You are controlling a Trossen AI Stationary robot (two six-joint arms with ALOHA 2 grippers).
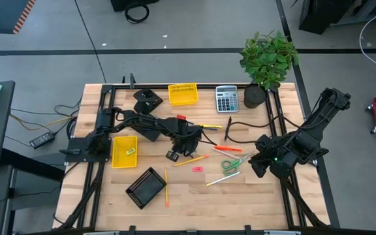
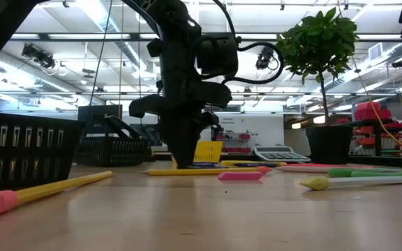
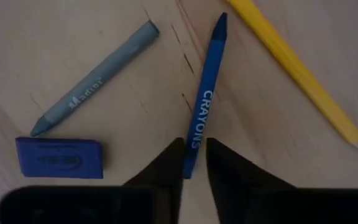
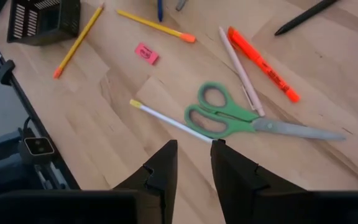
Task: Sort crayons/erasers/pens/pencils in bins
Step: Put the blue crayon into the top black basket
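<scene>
The blue crayon (image 3: 202,111) lies mid-surface, its end between the left tool's (image 3: 194,163) fingers. Just beside it lie one grey crayon (image 3: 92,79), one blue eraser (image 3: 58,158) and one yellow pencil (image 3: 297,68). Two yellow bins (image 1: 183,94) and two mesh bins (image 1: 146,188) ring the crayon. The right tool (image 4: 193,163), slightly spread and empty, hovers near the scissors (image 4: 229,117), well apart from the crayon.
</scene>
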